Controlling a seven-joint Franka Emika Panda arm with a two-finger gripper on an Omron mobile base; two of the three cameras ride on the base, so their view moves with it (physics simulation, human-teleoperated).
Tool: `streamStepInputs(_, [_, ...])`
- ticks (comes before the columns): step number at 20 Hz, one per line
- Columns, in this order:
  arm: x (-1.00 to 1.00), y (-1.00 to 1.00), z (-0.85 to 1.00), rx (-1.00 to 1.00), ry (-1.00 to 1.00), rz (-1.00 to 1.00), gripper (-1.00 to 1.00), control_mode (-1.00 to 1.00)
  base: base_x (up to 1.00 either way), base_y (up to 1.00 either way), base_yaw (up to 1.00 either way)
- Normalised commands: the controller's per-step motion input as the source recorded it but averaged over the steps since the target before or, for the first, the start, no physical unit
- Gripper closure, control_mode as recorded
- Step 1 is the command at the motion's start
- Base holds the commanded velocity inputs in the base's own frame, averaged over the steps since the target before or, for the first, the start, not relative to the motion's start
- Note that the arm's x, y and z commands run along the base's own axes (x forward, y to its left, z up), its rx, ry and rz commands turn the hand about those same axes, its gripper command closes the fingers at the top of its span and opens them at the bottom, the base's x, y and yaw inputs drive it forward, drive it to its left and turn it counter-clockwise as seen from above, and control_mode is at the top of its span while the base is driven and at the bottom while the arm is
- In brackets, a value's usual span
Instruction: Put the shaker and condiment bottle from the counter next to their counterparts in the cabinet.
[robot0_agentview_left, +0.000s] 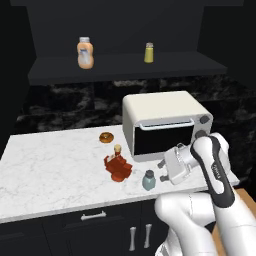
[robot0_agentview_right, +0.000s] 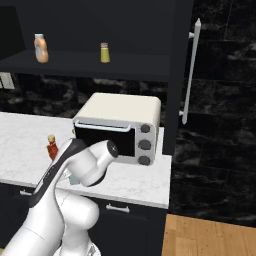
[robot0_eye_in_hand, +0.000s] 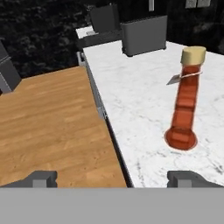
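The pincer (robot0_agentview_left: 163, 172) of the white arm hangs low over the front edge of the white marble tabletop (robot0_agentview_left: 55, 170), ahead of the toaster oven's door, its two dark fingertips (robot0_eye_in_hand: 41, 178) spread wide with nothing between them. Just beside it toward the left, and not touching it, the small grey-blue translucent shaker with a grey cap (robot0_agentview_left: 148, 180) stands upright near the front edge. Immediately beyond the shaker stands the red-orange faceted condiment bottle with a tan cork-like cap (robot0_agentview_left: 117, 164); the hand view shows it upright on the marble, a small pale tag at its neck (robot0_eye_in_hand: 185, 103). In the right base view the bottle (robot0_agentview_right: 52, 146) appears past the arm's left side.

Farther back, toward the middle of the tabletop, lies a small brown ring-shaped pastry (robot0_agentview_left: 105, 137). To its right, the cream toaster oven with a dark glass door and grey knobs (robot0_agentview_left: 165, 124) occupies the right end, reaching back toward the rear edge.

Above, on the long shelf of the dark open wall cabinet (robot0_agentview_left: 125, 67), the peach-orange squeeze bottle with a white cap (robot0_agentview_left: 85, 53) stands toward the left, and the small yellow shaker with a pale cap (robot0_agentview_left: 149, 53) stands well apart to its right. Both are upright.
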Motion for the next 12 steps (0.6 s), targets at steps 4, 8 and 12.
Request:
streamStepInputs(4, [0.14, 0.00, -0.33, 0.00, 0.00, 0.03, -1.00, -1.00, 0.00, 0.00, 0.00])
streamStepInputs(8, [0.15, 0.00, -0.55, 0.00, -0.03, 0.04, -1.00, -1.00, 0.00, 0.00, 0.00])
streamStepInputs(12, [0.08, 0.00, -0.43, 0.00, -0.03, 0.03, -1.00, -1.00, 0.00, 0.00, 0.00])
